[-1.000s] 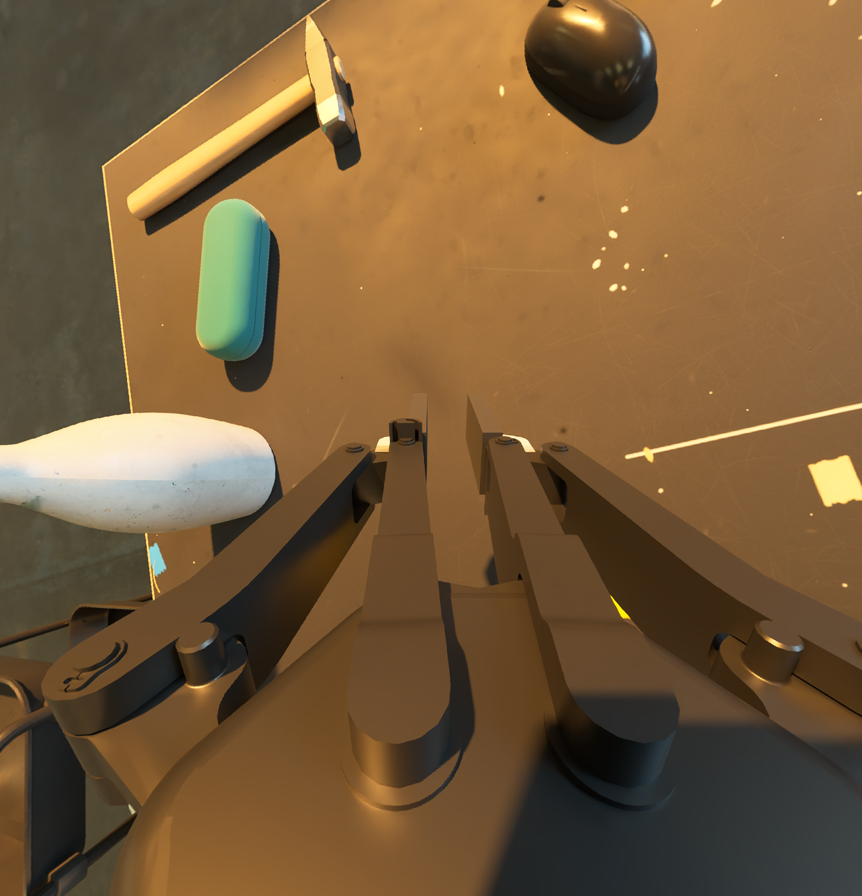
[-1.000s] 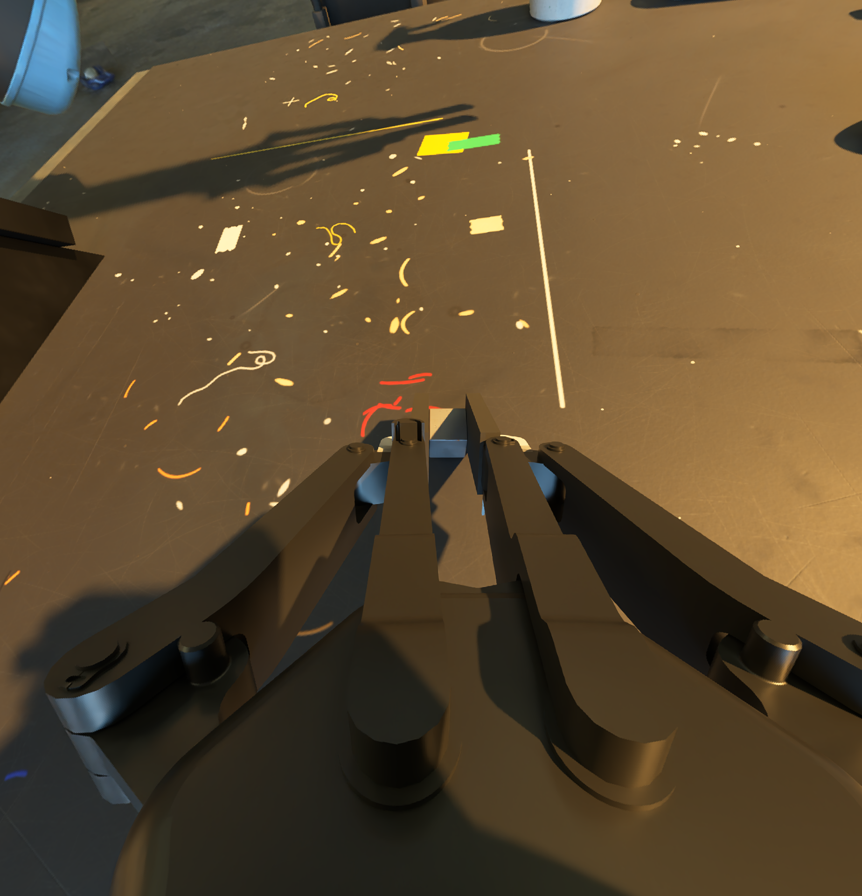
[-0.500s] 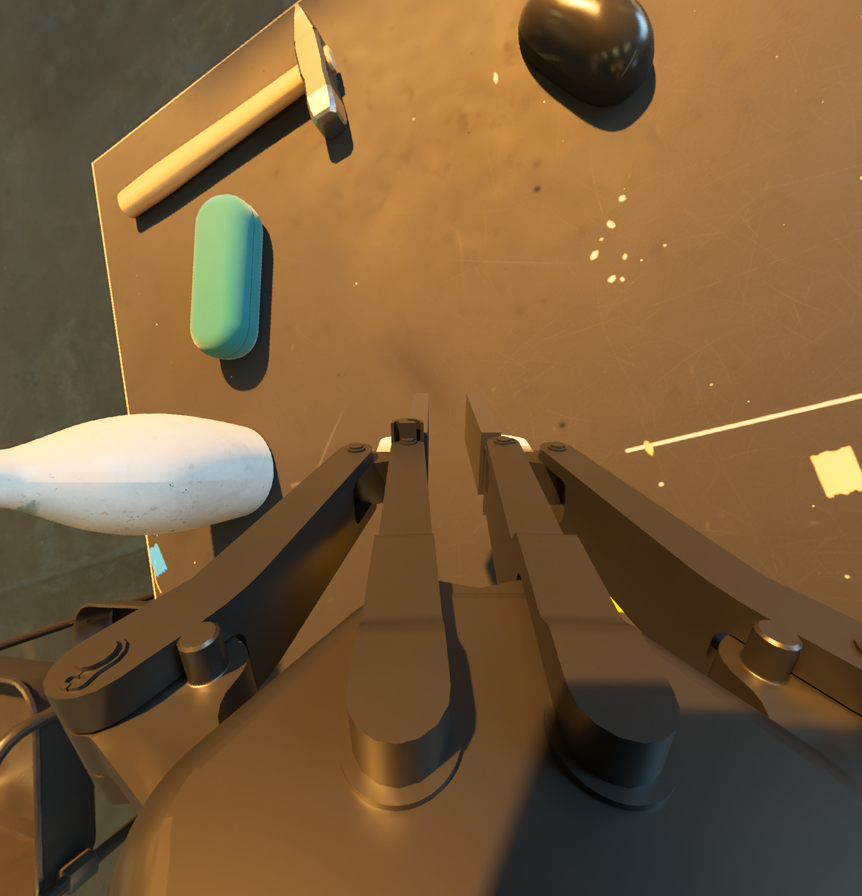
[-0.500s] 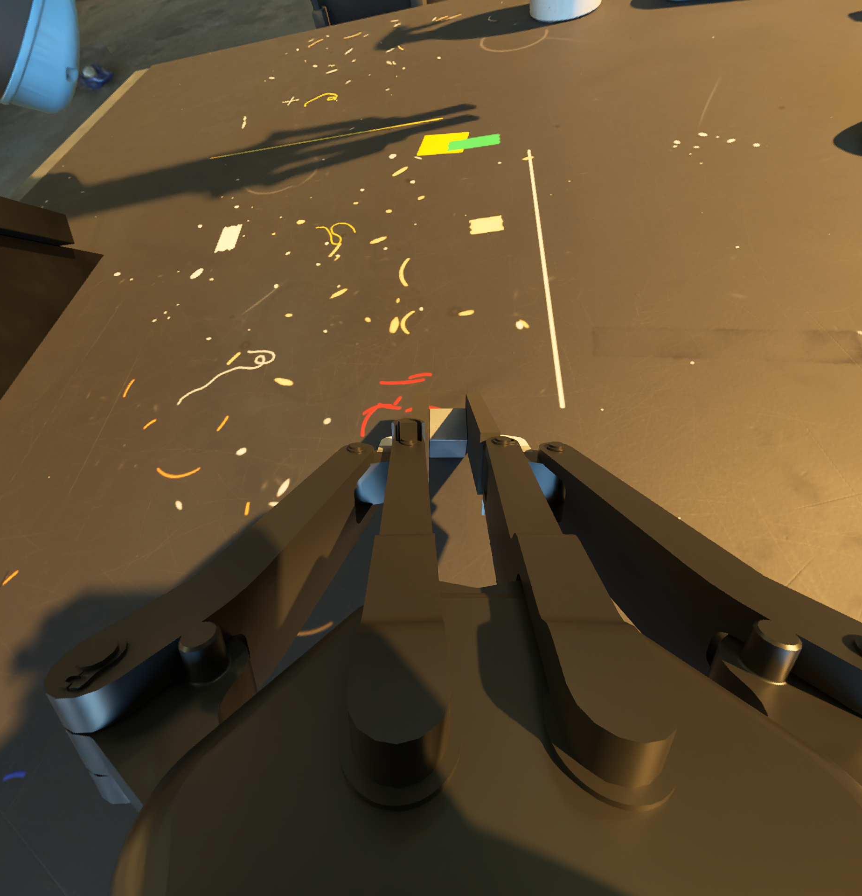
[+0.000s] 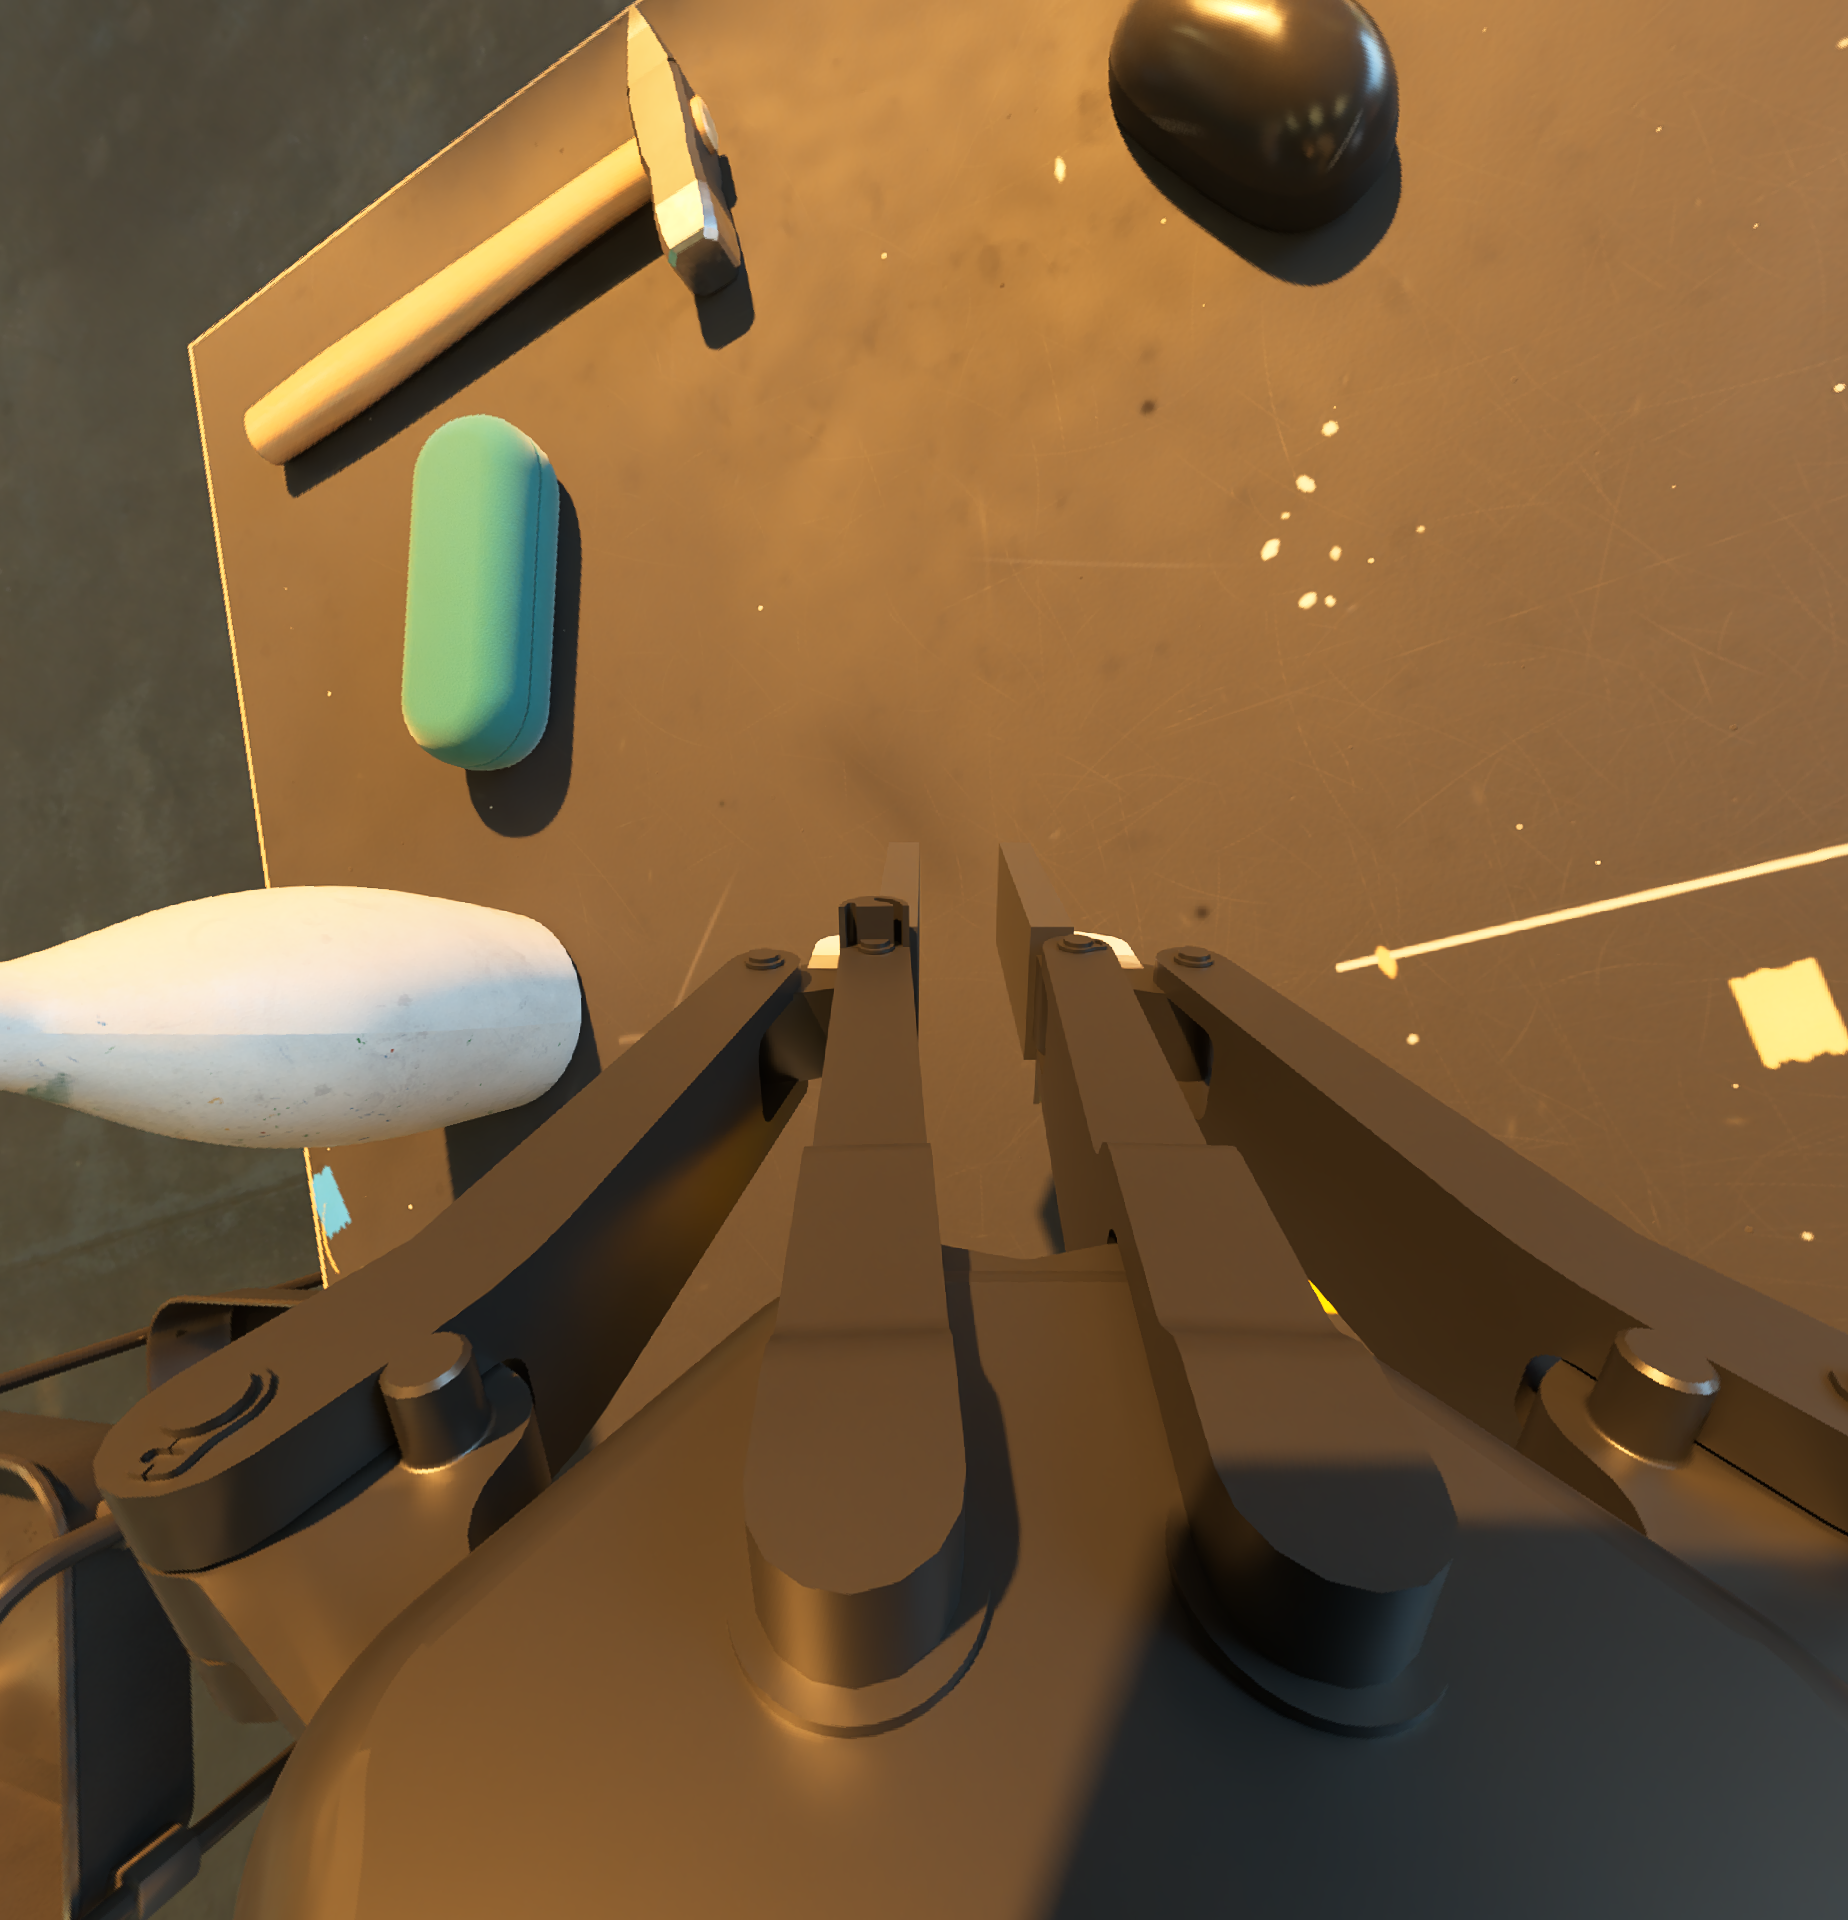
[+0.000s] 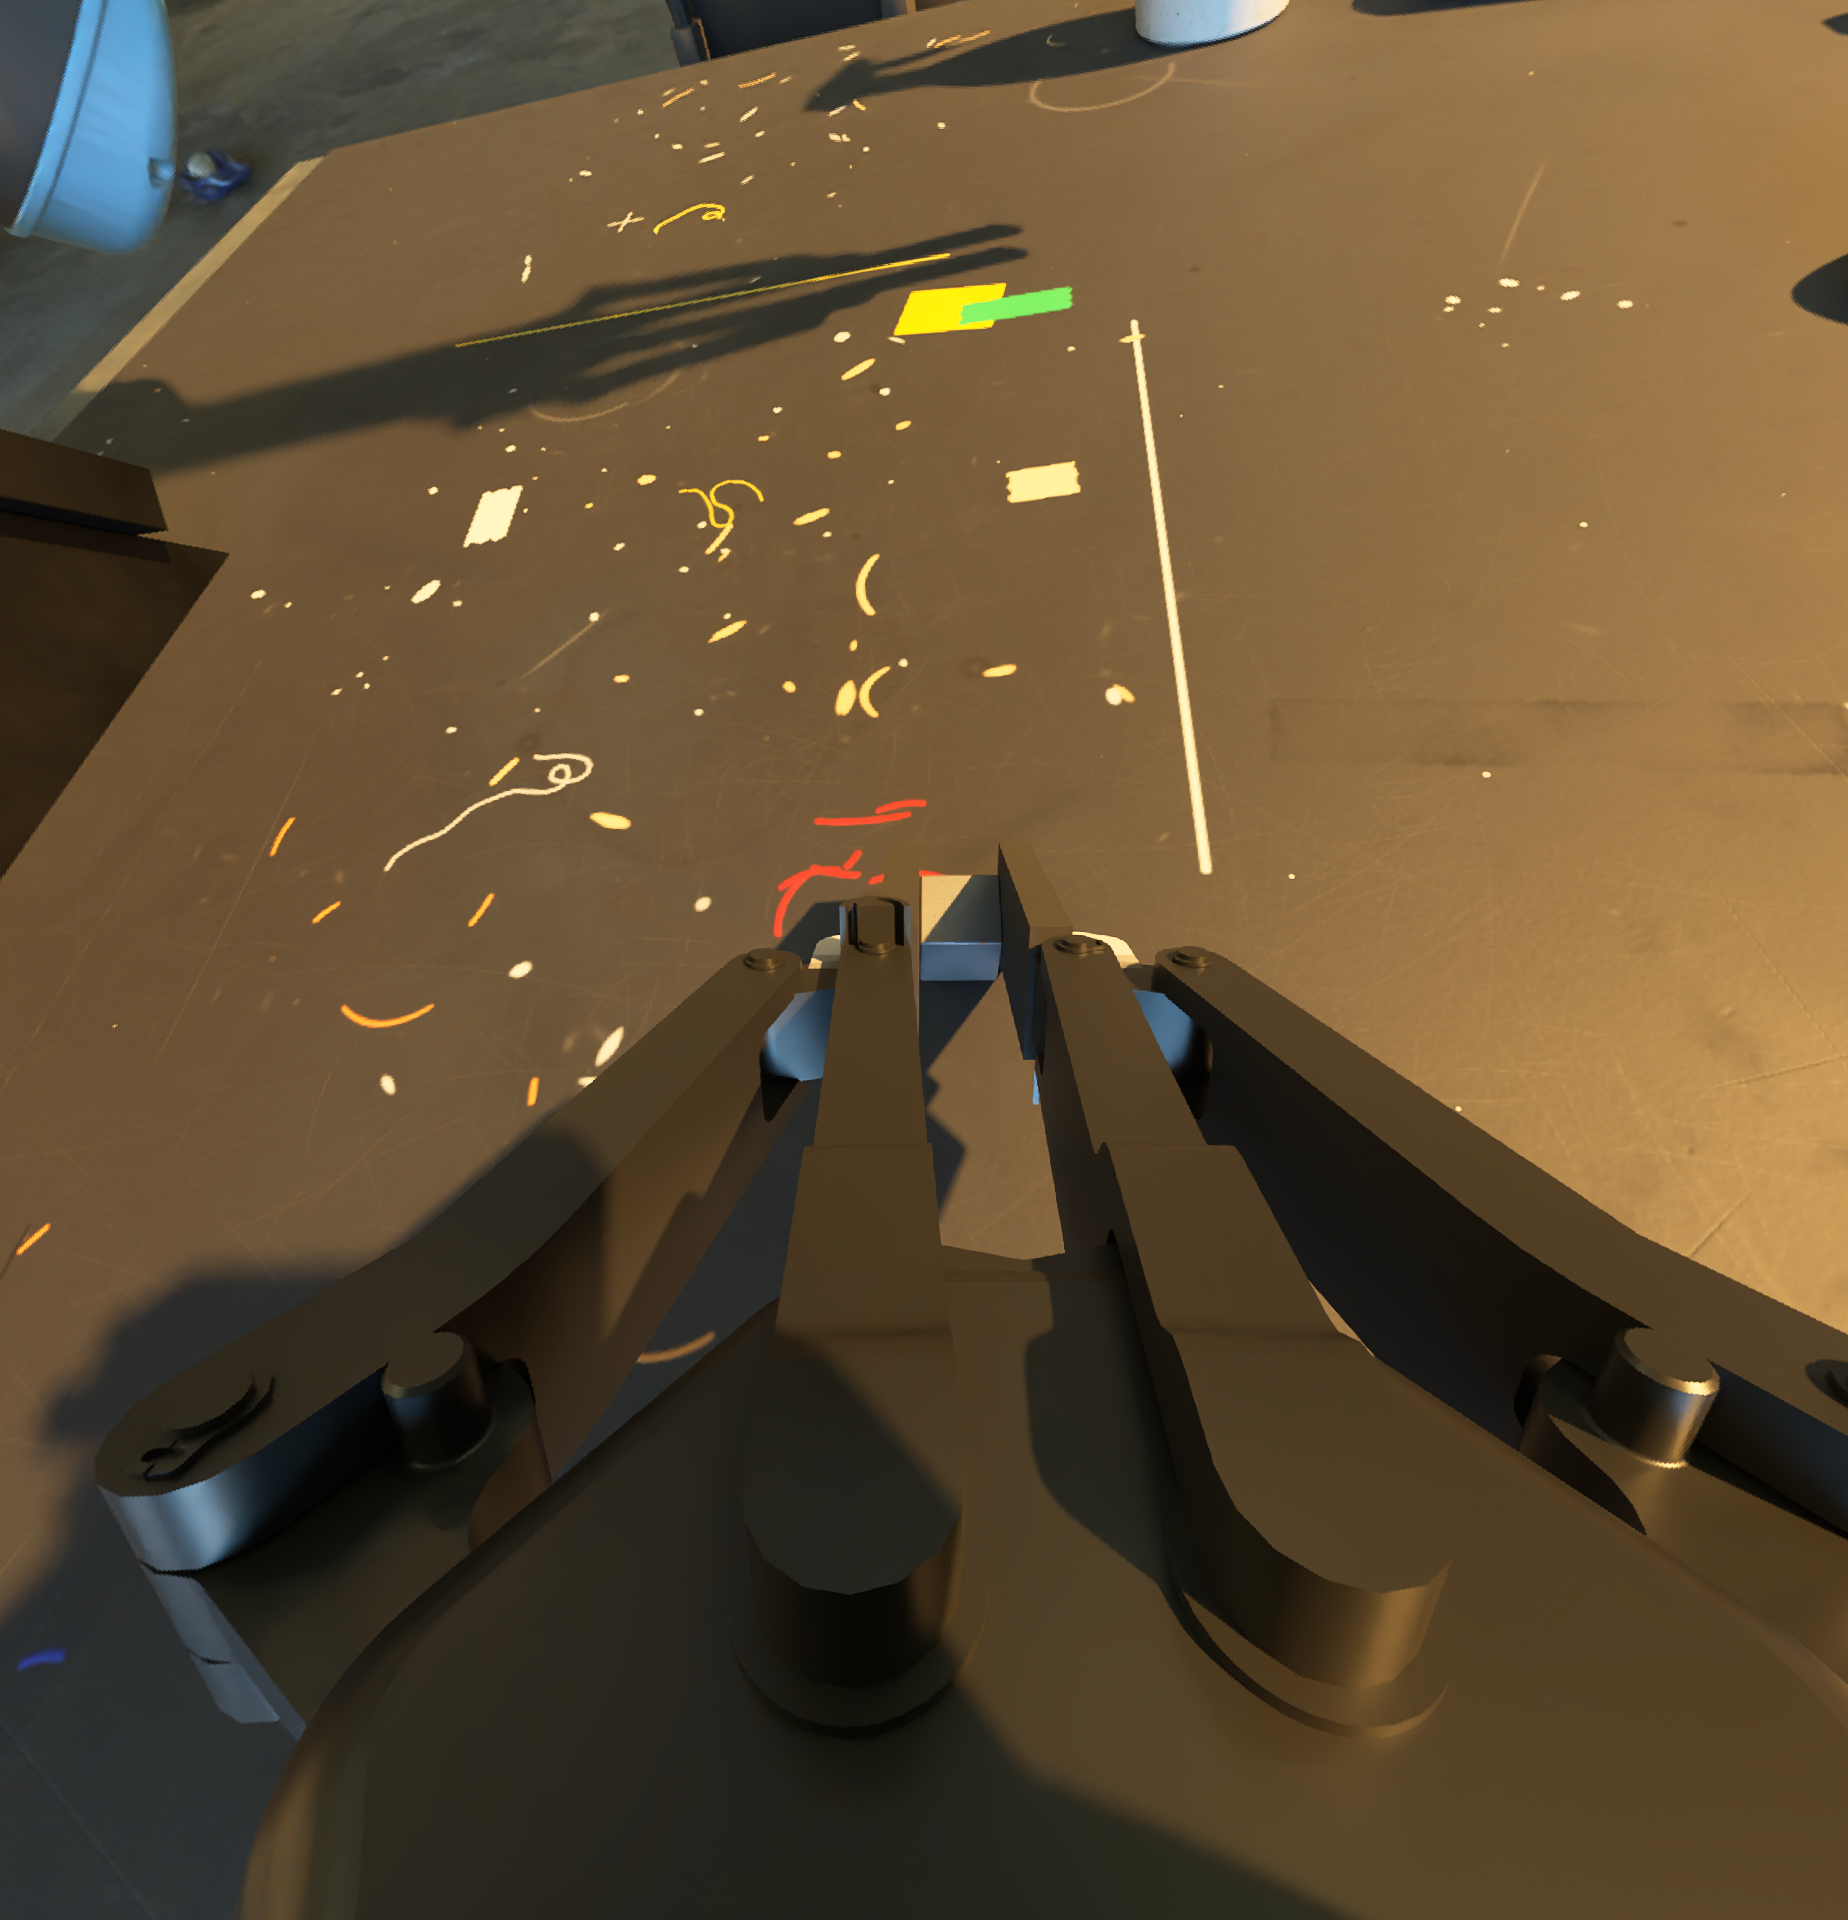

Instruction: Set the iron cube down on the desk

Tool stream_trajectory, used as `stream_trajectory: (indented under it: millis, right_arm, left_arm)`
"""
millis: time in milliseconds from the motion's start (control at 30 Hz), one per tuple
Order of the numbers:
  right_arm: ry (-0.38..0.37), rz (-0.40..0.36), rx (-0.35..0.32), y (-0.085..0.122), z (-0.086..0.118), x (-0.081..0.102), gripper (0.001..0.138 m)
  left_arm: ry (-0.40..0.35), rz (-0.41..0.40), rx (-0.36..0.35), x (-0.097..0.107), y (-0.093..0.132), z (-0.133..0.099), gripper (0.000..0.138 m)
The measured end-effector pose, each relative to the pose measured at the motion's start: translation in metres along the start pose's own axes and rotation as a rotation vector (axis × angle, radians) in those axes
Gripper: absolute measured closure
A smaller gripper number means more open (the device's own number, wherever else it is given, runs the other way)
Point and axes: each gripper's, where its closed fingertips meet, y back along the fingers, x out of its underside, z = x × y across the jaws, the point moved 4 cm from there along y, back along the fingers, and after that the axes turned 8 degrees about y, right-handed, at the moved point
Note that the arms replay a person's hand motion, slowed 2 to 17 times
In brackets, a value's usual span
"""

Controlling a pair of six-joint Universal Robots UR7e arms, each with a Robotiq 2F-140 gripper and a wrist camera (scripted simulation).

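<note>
Iron cube sat clamped between the 2 fingertips of the right pincer, low over the paint-flecked surface. Judged dense, rigid and smooth-faced, it was best held on opposite flat sides. Open room lay ahead, the surface's edge far off at upper left. The left pincer, nearly closed and empty, hovered beyond a white bowling pin, green case and hammer.
</note>
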Motion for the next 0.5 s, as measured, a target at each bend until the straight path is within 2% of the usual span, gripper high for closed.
stream_trajectory:
  millis: [500]
  right_arm:
    - [-0.001, 0.000, -0.001, 0.0000, 0.0000, 0.0000, 0.119]
  left_arm:
    - [-0.001, 0.003, -0.003, 0.0011, 0.0004, 0.0012, 0.118]
